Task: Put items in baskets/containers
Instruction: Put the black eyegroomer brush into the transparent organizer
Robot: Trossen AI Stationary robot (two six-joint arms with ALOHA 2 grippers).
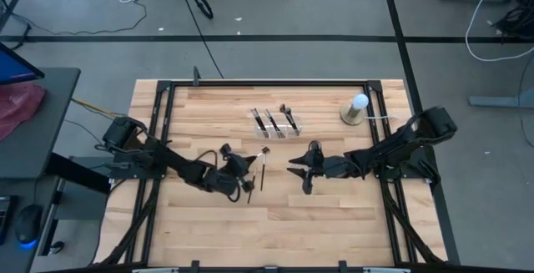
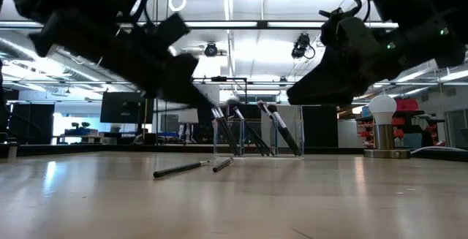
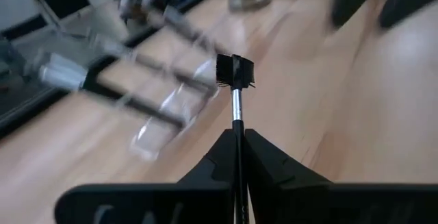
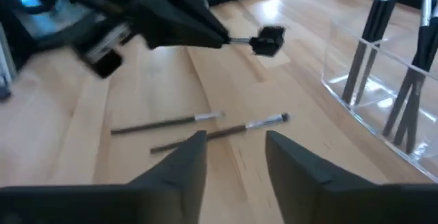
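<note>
one clear organiser tray (image 1: 278,126) stands on the far middle of the wooden surface (image 1: 334,214). in the high view about four makeup brushes show in it; in the low view about four brushes in the tray (image 2: 252,133) lean at a slant, though they overlap and the count is unsure. two loose brushes (image 4: 205,127) lie side by side flat on the surface, on the near side of the tray, close together but apart from it. one more, the held brush (image 3: 235,87), has a wide flat dark head and a silver ferrule; it is off the surface.

the left end effector (image 1: 244,175) is closed on the held brush's handle, fingers (image 3: 270,166) pinched tight on either side of it, the head pointing toward the tray. the right end effector (image 4: 235,157) hangs to the right of the two loose brushes with its fingers parted and nothing between them, touching neither.

one white ball lamp on a tan round base (image 1: 356,109) stands to the right of the tray, well apart.
</note>
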